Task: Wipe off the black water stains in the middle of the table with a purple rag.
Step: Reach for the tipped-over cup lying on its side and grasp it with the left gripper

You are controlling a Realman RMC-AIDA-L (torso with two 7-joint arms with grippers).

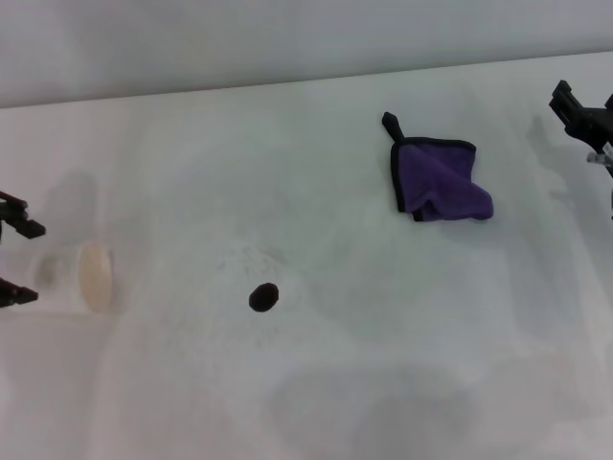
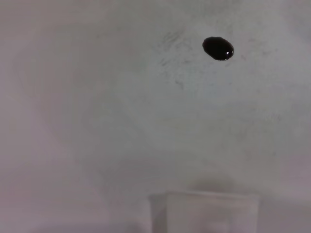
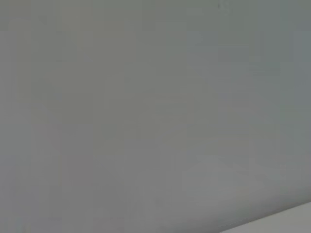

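Your left hand [image 1: 11, 251] sits open beside the tipped cream cup [image 1: 84, 278]; right hand [image 1: 582, 113], also open, hangs near the purple rag [image 1: 441, 180]. Black stain [image 1: 263, 297] untouched on the desk [image 1: 383, 335].

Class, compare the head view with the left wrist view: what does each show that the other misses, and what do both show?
Only the head view shows the purple rag, lying apart from the stain, plus the left claw at the left edge beside the cup and the right claw far right. The left wrist view adds nothing of its own. Both show the black stain, the cream-white cup and the white table.
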